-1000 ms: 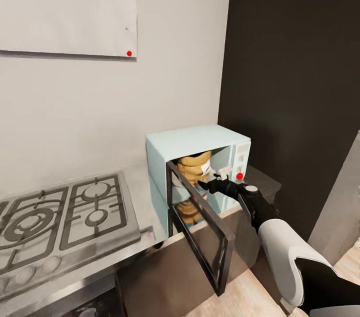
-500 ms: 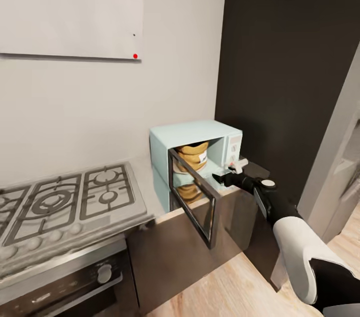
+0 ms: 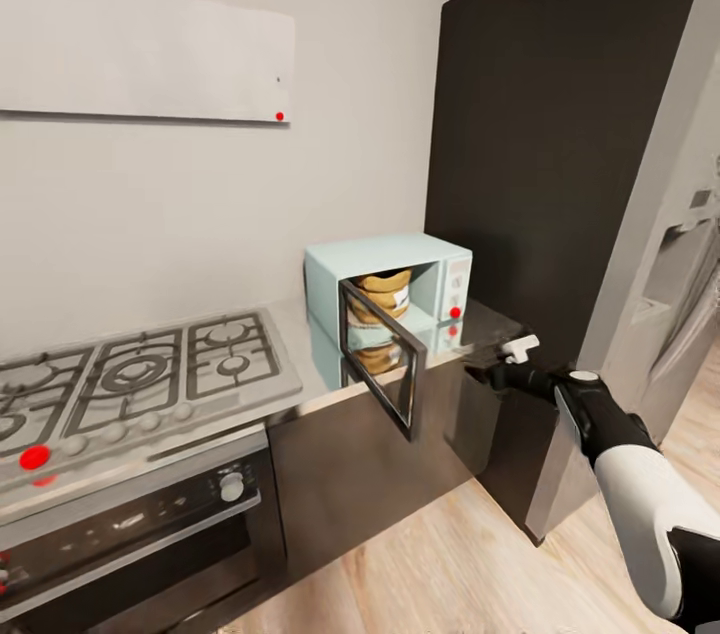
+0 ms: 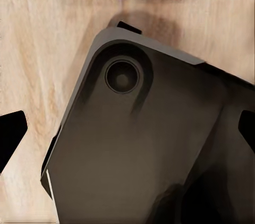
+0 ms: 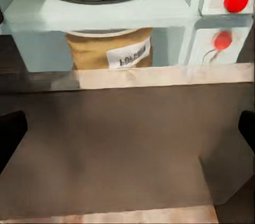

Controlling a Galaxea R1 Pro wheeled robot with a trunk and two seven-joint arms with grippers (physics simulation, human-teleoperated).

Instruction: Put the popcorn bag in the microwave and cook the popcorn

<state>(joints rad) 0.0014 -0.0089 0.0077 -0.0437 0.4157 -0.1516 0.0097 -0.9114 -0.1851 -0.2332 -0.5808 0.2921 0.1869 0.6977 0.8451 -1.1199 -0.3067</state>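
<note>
popcorn bag (image 3: 383, 292) inside open microwave (image 3: 388, 261); right pincer (image 3: 503, 364) outside.

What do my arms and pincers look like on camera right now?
In the head view, the right arm has a white shell forearm, a black glossy wrist with a pale round cap, and a black section nearer the shoulder. The right pincer is black with a light grey fingertip piece. Each wrist view shows dark fingertips at its edges. No cables show.

Even, soft light; mirror-like countertop (image 3: 300, 394) reflections; slightly blurred renders.
</note>
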